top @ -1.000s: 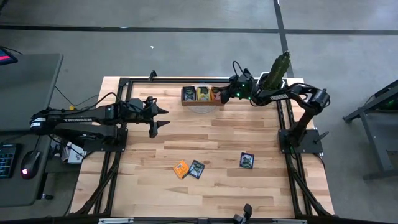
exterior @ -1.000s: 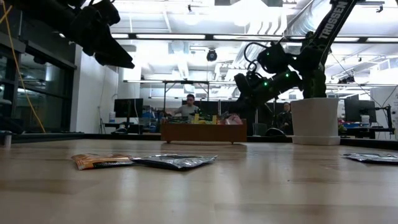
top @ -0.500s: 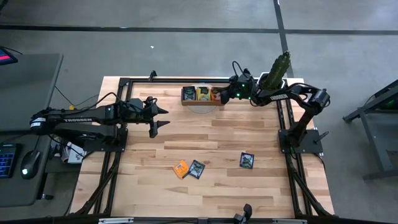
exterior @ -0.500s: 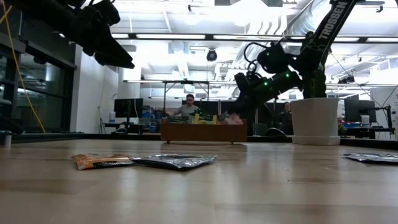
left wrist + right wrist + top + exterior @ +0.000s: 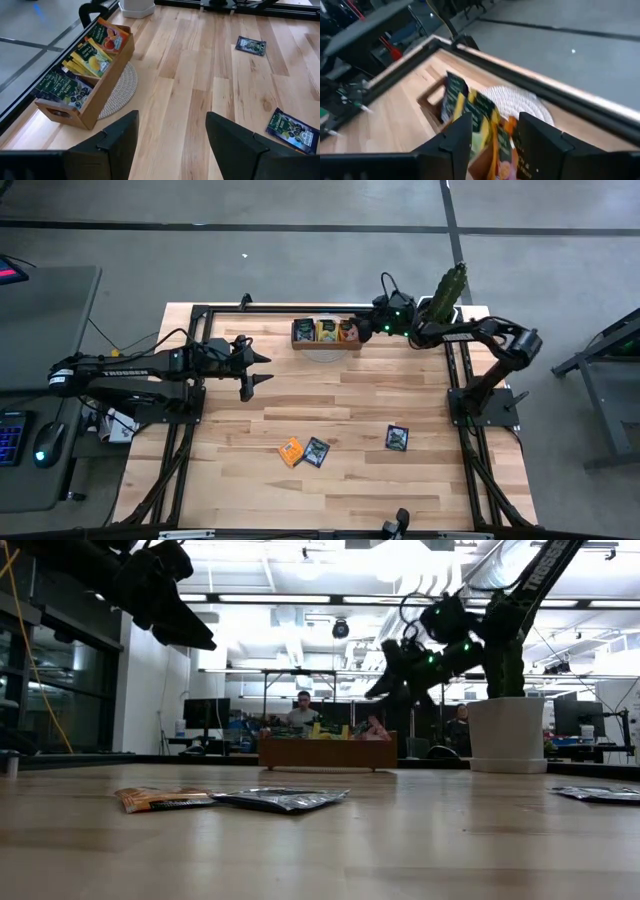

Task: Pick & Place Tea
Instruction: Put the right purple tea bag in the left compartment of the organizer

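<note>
Tea sachets (image 5: 82, 60) stand filed in the wooden tray (image 5: 325, 332) at the counter's (image 5: 350, 400) far edge; three more lie flat near its front. Right end effector (image 5: 372, 328) hovers above the tray's orange end, fingers apart, empty. Left end effector (image 5: 262, 369) hangs wide, well apart.

Left arm (image 5: 120, 366): white lettering "TROSSEN" along the upper link, high view.
Right arm (image 5: 535, 570): white letters along the link, partly cut off, reads "TROSS…", low view.
Sachets in tray (image 5: 82, 55): printed labels, wording too small to read.
</note>
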You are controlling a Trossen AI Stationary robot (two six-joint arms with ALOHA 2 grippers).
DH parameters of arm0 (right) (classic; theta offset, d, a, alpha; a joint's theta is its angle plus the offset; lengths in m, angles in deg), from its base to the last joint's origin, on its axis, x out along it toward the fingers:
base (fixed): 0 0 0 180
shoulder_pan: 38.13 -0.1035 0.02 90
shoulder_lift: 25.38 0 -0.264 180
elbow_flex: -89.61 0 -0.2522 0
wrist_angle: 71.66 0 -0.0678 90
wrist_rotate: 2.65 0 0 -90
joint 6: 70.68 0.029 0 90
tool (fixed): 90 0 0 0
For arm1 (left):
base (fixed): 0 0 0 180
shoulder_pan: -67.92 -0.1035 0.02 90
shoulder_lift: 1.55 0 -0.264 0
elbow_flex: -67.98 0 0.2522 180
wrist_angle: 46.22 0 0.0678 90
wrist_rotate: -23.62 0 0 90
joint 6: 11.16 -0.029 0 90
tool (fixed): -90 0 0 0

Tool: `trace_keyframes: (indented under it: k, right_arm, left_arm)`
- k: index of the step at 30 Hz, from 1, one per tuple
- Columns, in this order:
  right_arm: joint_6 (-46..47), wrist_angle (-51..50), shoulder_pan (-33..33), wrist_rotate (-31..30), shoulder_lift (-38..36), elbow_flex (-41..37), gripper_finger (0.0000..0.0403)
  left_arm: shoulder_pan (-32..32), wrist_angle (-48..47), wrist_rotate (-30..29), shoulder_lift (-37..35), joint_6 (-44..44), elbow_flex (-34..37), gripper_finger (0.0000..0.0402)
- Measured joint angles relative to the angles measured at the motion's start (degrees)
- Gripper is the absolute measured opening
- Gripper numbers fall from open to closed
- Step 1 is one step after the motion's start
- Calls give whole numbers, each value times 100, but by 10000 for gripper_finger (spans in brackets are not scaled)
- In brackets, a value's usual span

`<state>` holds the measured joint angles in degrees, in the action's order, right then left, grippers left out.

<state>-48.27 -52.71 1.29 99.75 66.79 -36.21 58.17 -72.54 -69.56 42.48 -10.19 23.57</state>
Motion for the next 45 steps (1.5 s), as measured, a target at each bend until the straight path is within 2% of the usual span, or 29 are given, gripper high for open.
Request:
trace_keyframes:
  k: [7, 13, 20, 25, 32, 37, 42, 45]
  right_arm:
    - [-36, -1050, -177, 496, -998, 2, 152]
    - [-187, -2722, -931, 743, -1939, 2, 113]
    - [49, -4965, -2106, -151, -2831, 2, 9]
    - [766, -6205, -2918, -788, -3198, 2, 5]
    - [1670, -7653, -4174, -1086, -3289, 1, 2]
    - [1837, -8004, -4956, -1078, -3281, 0, 1]
    - [1154, -7919, -5527, -994, -3139, -64, 1]
    - [896, -7577, -5706, -719, -3010, -417, 1]
  left_arm:
    - [0, 4, 1, 0, 79, 0, 227]
    - [1, 390, 275, 255, 185, -2, 227]
    - [2, 1483, 684, 1105, 459, -2, 227]
    - [88, 2592, 1164, 1940, 864, -2, 227]
    - [707, 3774, 999, 2936, 1278, -7, 227]
    - [1100, 4097, 653, 3212, 1543, -7, 227]
    - [1387, 4352, 554, 3356, 1697, -44, 227]
    - [1525, 4308, 481, 3472, 1714, -147, 227]
